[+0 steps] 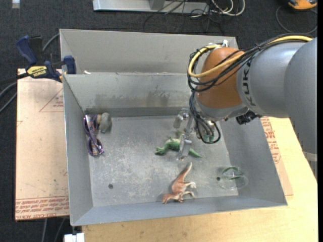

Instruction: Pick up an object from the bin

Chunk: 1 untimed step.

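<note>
The gripper is being held low near the middle of the bin, right at a green toy dinosaur lying on the bin floor. Contact is possibly being made, but the spot is being hidden by the wrist. Open or closed: cannot be told. An orange-brown toy dinosaur is lying just nearer. Purple glasses are lying far left, and a clear plastic piece near right.

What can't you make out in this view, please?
The green toy dinosaur: camera view, partly covered by the gripper; whether it is held is unclear.
The clear item, lower right: camera view, too faint to identify.
The grey lump beside the purple glasses: camera view, too small to identify.
</note>
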### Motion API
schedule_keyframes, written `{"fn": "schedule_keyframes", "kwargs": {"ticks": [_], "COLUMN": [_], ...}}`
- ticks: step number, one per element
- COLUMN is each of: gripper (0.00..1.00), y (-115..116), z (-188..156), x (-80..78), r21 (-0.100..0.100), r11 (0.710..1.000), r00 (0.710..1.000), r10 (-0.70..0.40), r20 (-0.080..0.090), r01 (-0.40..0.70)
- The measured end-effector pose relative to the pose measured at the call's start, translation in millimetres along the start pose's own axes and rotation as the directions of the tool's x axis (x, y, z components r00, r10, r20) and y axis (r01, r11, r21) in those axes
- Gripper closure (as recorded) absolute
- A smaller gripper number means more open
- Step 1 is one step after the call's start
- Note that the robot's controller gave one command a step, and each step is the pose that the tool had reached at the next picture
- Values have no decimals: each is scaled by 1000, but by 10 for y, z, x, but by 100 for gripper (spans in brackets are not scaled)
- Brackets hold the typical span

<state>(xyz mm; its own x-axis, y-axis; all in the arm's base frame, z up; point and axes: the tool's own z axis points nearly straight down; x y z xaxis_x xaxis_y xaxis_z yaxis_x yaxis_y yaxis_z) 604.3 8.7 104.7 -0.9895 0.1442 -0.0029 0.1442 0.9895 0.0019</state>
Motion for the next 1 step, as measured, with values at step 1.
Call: {"fn": "schedule_keyframes", "kwargs": {"ticks": [1], "gripper": [100], "y": [2], "z": [0], "x": [0], "r21": [0], "r11": [1000], "r00": [1000], "r10": [0], "r20": [0], "r01": [0]}}
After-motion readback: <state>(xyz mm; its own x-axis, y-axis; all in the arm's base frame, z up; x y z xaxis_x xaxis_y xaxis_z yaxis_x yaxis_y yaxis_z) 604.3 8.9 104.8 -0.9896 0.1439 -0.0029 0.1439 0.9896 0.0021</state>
